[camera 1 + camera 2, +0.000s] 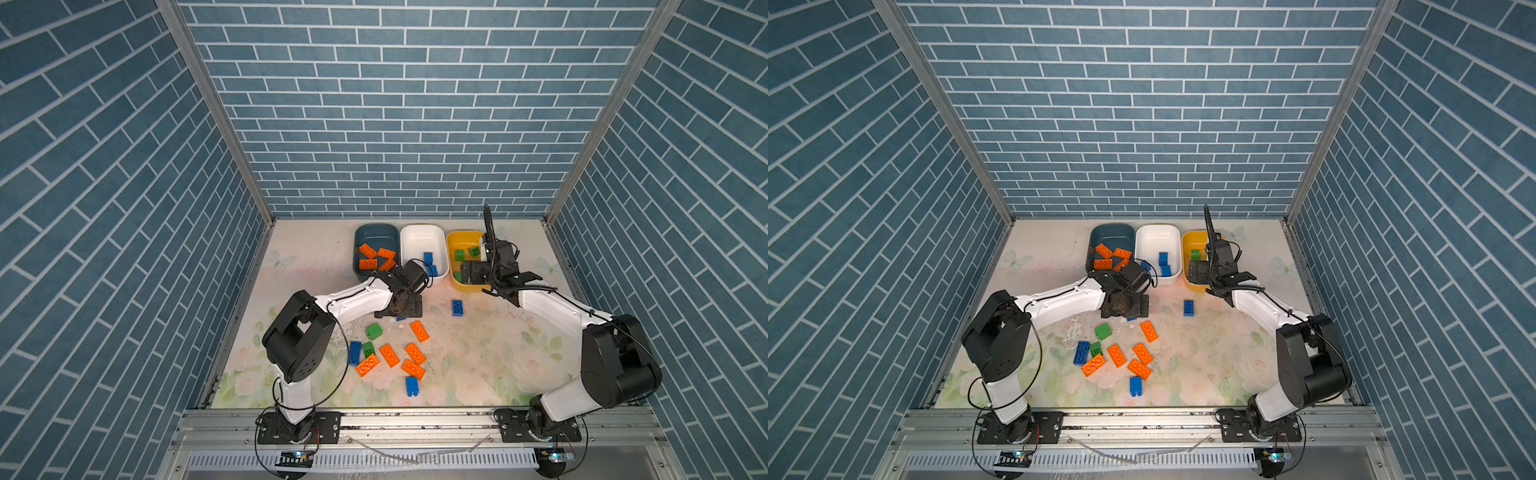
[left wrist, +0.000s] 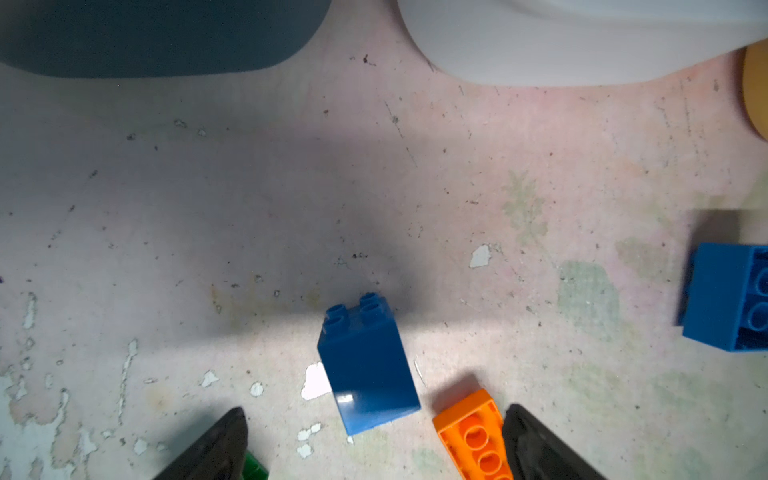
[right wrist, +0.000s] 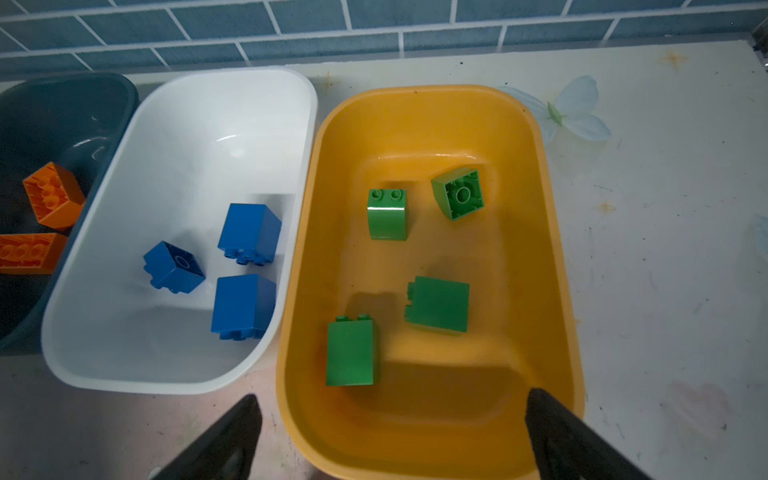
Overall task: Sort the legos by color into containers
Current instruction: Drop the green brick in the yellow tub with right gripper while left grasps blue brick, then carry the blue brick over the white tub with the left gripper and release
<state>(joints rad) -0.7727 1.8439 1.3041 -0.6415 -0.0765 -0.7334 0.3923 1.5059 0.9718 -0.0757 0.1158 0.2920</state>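
Black fingers of the left gripper stand wide apart, and a blue brick lies on the table between them, not touched. Right wrist view: the right gripper is also spread wide and empty, above the yellow tub that holds four green bricks. In both top views, orange bricks lie loose on the table, well apart from the teal tub.

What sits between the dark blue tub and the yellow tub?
The white tub sits between them, with three blue bricks inside; the right wrist view shows it best.
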